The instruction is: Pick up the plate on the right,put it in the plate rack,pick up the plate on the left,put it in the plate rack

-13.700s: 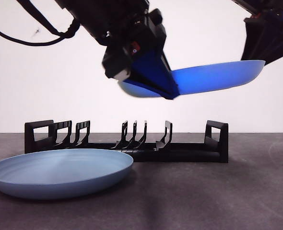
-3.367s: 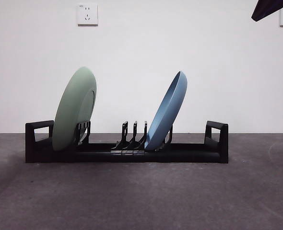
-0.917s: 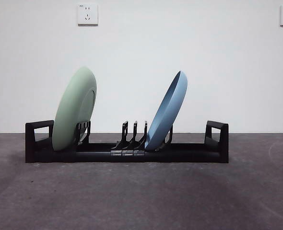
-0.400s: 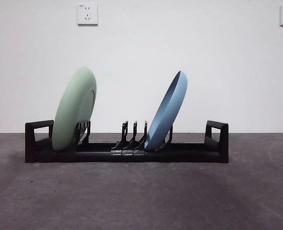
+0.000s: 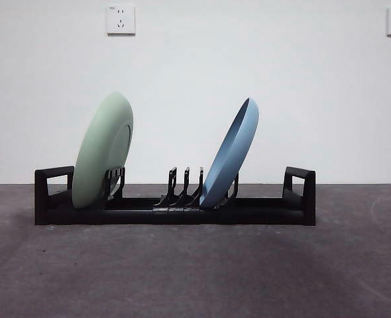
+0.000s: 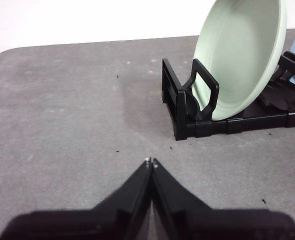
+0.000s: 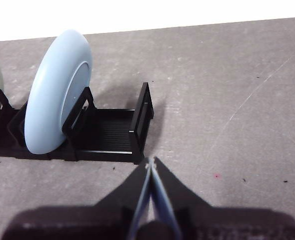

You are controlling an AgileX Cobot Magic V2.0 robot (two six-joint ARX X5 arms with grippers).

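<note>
Plate rack (image 5: 248, 213) – low, black, holds green (image 5: 103, 152) & blue plate (image 5: 232, 156)

Plates: two, green plate (image 5: 103, 152), blue plate (image 5: 230, 154). Plate rack (image 5: 175, 211): one. Wall sockets: two (image 5: 120, 19).

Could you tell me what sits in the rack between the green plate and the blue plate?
Only three empty prongs of the plate rack, between the green plate and blue plate, shown in the front view.

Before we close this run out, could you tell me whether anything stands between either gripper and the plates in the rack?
Only the ends of the plate rack do. The left gripper faces the green plate across bare table and the rack's left end, and the right gripper faces the blue plate across the rack's empty right end; both plates already lean in the plate rack.
</note>
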